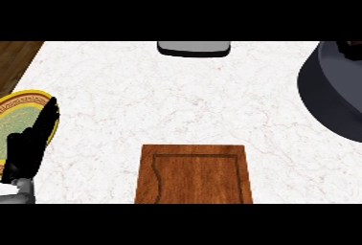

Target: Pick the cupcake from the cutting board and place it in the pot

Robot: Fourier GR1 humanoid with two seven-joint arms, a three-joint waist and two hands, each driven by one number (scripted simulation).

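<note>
The wooden cutting board [194,174] lies at the bottom centre, and I see no cupcake on it. The dark grey pot [332,95] stands at the right edge, partly cut off. A black shape [350,48] at the pot's upper rim may be part of my right hand, but too little of it shows to be sure. My left hand [28,146] rests open at the left edge with its fingers pointing up, holding nothing.
A plate [14,107] with a yellow patterned rim lies at the left edge, partly behind my left hand. A grey flat object [194,48] sits at the counter's far edge. White marble counter [176,105] stretches between the board and the pot.
</note>
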